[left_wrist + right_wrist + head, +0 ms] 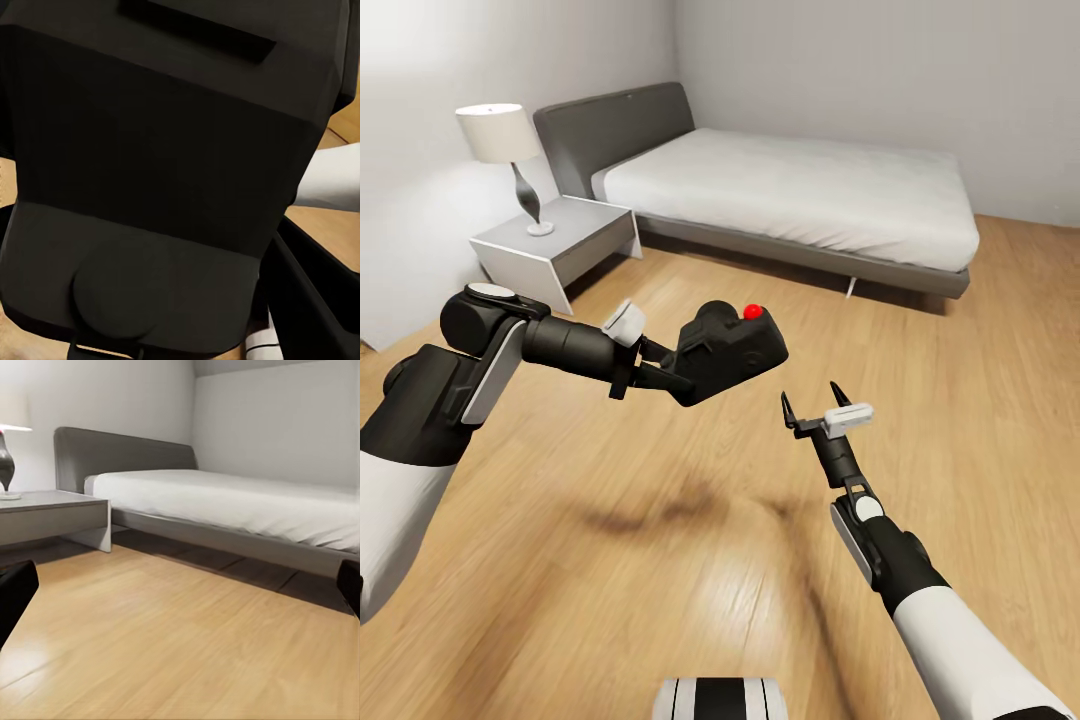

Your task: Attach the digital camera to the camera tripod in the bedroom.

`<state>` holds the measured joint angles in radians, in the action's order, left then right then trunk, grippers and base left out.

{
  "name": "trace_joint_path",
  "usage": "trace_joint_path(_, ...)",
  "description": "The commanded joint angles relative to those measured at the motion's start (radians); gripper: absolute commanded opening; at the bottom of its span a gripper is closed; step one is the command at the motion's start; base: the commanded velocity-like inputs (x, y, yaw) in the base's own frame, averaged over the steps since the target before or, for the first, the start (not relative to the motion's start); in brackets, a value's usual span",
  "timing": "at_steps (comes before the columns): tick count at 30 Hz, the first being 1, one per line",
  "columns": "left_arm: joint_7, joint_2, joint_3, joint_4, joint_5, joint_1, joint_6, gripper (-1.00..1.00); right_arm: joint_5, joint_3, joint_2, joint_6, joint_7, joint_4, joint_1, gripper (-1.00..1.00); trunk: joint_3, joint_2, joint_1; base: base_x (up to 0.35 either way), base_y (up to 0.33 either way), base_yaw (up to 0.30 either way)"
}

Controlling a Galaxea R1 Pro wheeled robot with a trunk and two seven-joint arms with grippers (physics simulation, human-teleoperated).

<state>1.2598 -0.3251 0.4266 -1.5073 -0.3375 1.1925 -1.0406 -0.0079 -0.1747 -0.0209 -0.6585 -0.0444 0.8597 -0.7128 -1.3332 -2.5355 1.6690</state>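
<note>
The digital camera [730,352], matte black with a red round button on top, hangs in the air over the wood floor, held by my left gripper [660,370], which is shut on its near end. Seen from the left wrist, the camera's dark body [165,172] sits right in front of the lens. My right gripper [815,402] stands open to the camera's lower right, apart from it, fingers pointing toward the bed with nothing between them. The camera tripod is out of view.
A grey bed [790,185] with a white mattress stands ahead against the far wall. Left of it sits a white nightstand [555,245] with a lamp [500,135]. Light wood plank floor [660,560] stretches between me and the bed.
</note>
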Motion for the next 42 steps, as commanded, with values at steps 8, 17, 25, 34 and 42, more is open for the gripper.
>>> trace_joint_path(8,0.001,-0.001,0.001,0.001,-0.003,0.001,-0.007,-1.0,-0.001,-0.001,-0.001,-0.003,-0.002,-0.001,-0.001,1.0,0.03,0.002,-0.004,0.0,0.0,0.0)
trace_joint_path(17,0.001,-0.001,0.001,0.001,-0.003,0.001,-0.007,-1.0,-0.001,0.0,-0.001,-0.003,-0.002,-0.001,-0.001,1.0,0.065,0.004,-0.008,0.0,0.0,0.0)
trace_joint_path(25,0.001,-0.002,0.001,0.001,-0.003,0.001,-0.007,-1.0,-0.001,0.0,-0.001,-0.001,-0.002,-0.001,-0.001,1.0,0.096,0.006,-0.011,0.0,0.0,0.0)
trace_joint_path(34,-0.003,-0.02,-0.001,0.016,-0.003,0.001,-0.007,-1.0,-0.001,0.0,-0.001,-0.001,-0.002,-0.001,-0.001,1.0,0.131,0.008,-0.015,0.0,0.0,0.0)
trace_joint_path(42,-0.004,-0.045,-0.006,0.111,-0.003,0.001,-0.007,-1.0,-0.001,0.0,-0.001,-0.001,-0.001,-0.013,-0.001,1.0,0.162,0.01,-0.019,0.0,0.0,0.0)
